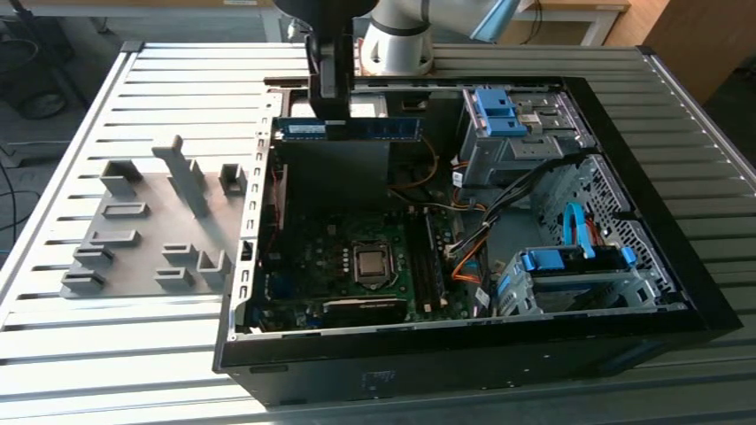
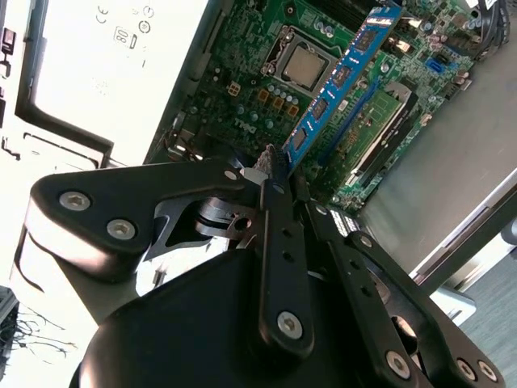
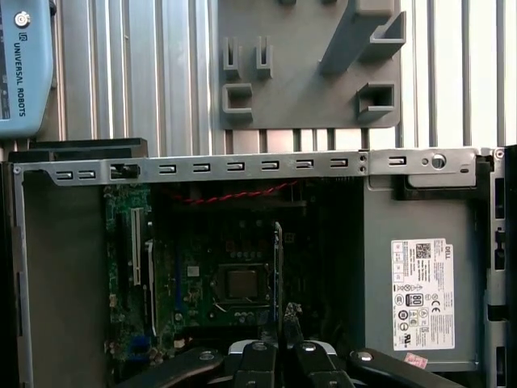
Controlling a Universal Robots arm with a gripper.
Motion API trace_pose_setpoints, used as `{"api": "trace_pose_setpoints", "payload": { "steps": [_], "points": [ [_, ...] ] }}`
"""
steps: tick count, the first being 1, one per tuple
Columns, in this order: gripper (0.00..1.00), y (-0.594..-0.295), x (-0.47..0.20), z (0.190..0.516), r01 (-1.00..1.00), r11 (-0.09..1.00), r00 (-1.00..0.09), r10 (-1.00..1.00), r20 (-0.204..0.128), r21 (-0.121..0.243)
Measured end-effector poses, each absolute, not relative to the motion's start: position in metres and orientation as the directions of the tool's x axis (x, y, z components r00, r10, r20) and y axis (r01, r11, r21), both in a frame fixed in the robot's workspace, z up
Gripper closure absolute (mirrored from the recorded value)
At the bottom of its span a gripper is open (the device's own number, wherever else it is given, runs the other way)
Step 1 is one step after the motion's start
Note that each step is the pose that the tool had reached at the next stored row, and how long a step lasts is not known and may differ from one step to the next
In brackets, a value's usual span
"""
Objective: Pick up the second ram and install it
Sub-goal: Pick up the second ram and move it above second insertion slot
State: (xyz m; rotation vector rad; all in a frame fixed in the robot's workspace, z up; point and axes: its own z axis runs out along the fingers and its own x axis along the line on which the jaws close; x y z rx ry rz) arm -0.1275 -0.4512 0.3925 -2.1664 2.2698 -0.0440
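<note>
The second ram point(image 1: 350, 129) is a long blue stick with dark chips, held level above the open computer case point(image 1: 661, 305), over its far end. My gripper point(image 1: 332, 113) is shut on the stick near its middle. In the second wrist view the ram point(image 2: 340, 75) reaches out from the fingertips of the gripper point(image 2: 277, 168) over the green motherboard point(image 2: 242, 97). In the first wrist view the ram point(image 3: 279, 267) shows edge-on as a thin line above the gripper point(image 3: 287, 317), beside the processor point(image 3: 241, 284). The long memory slots point(image 1: 430, 261) lie beside the processor point(image 1: 371, 262).
A grey plastic holder fixture point(image 1: 154, 226) lies on the slatted table point(image 1: 142, 354) at the exterior view's left of the case. Inside the case are blue drive cages point(image 1: 567, 266), loose cables point(image 1: 473, 239) and the power supply point(image 3: 420, 283). The case walls ring the motherboard.
</note>
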Motion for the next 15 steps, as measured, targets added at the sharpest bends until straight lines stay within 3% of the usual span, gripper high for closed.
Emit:
{"api": "trace_pose_setpoints", "payload": {
  "steps": [15],
  "points": [
    [0.86, -0.451, -0.105, 0.392, -0.999, 0.046, -0.047, -0.999, 0.017, -0.023]
  ]
}}
